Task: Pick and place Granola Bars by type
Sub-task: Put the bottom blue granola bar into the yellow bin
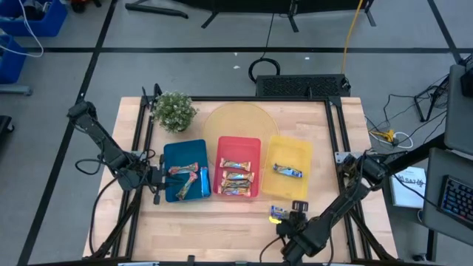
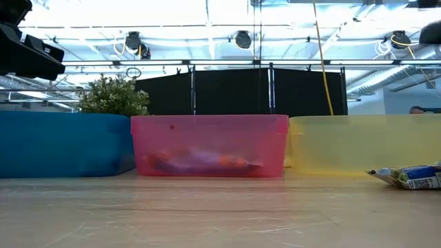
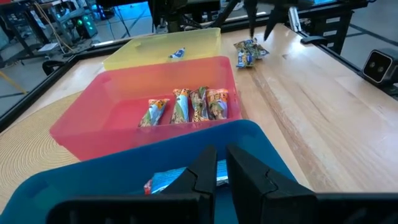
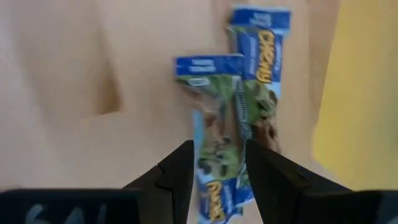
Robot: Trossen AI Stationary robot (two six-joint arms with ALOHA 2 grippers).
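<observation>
While open, rt tool (image 4: pixel 217 180) over bars (image 4: pixel 233 124).

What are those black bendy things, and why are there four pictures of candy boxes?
Those are two robot arms with pinching grippers. One picture looks down from above, one looks across the wooden table, and two come from cameras on the arms' wrists. On the table stand a blue tray, a red tray and a yellow tray, with granola bars sorted inside, plus a little plant. The left gripper is over the blue tray and holds nothing. The right gripper is open above two blue-white bars lying on the table beside the yellow tray.
</observation>
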